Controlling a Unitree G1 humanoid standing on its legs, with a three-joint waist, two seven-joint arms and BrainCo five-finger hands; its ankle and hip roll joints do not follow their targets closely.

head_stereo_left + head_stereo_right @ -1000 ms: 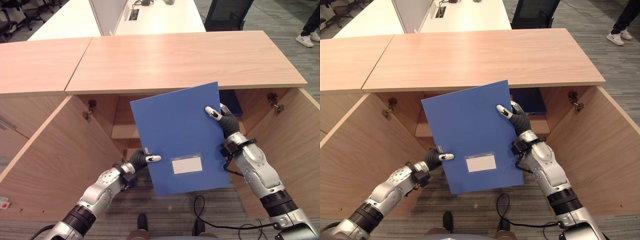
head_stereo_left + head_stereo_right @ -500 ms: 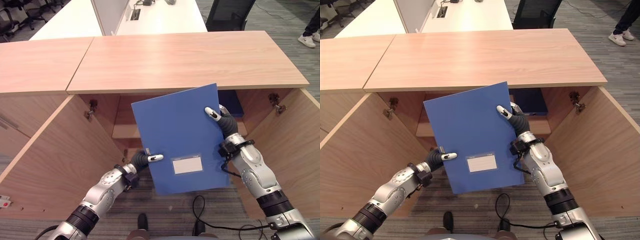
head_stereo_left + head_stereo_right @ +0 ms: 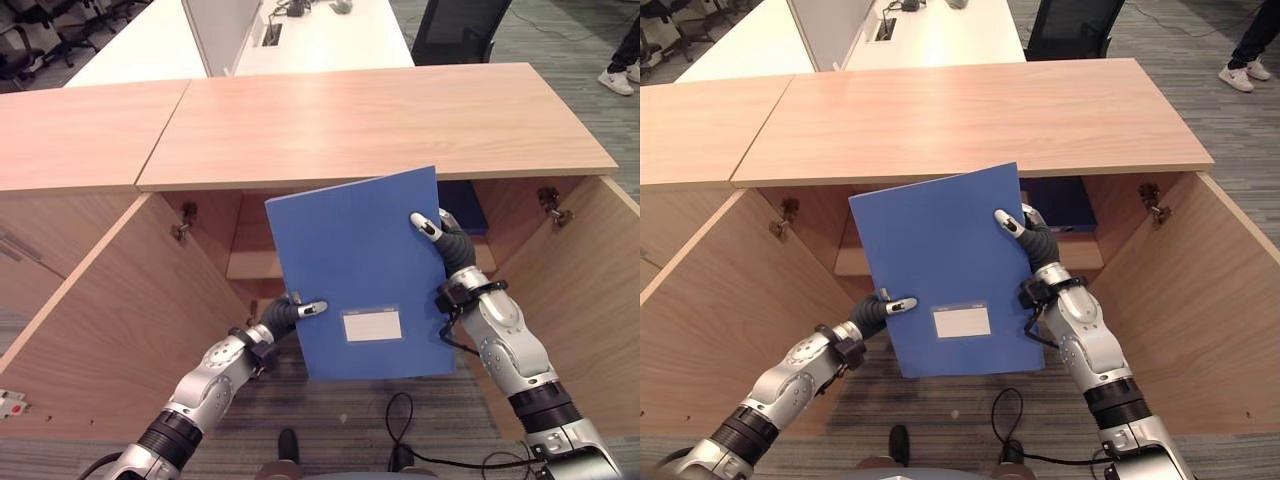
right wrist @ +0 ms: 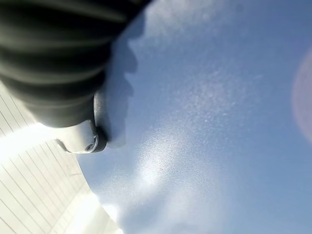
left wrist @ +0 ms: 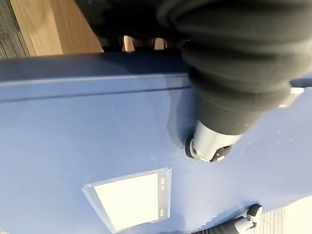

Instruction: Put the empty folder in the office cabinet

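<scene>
Left eye view: folder hardly moved.

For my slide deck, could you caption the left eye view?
Both robot hands, left and right, hold a blue folder before the open wooden cabinet.

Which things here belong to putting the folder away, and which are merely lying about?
Part of the job:
blue folder
left hand
right hand
open wooden cabinet

Just there:
dark folder on the shelf
white desk
black office chair
person's shoes
</scene>
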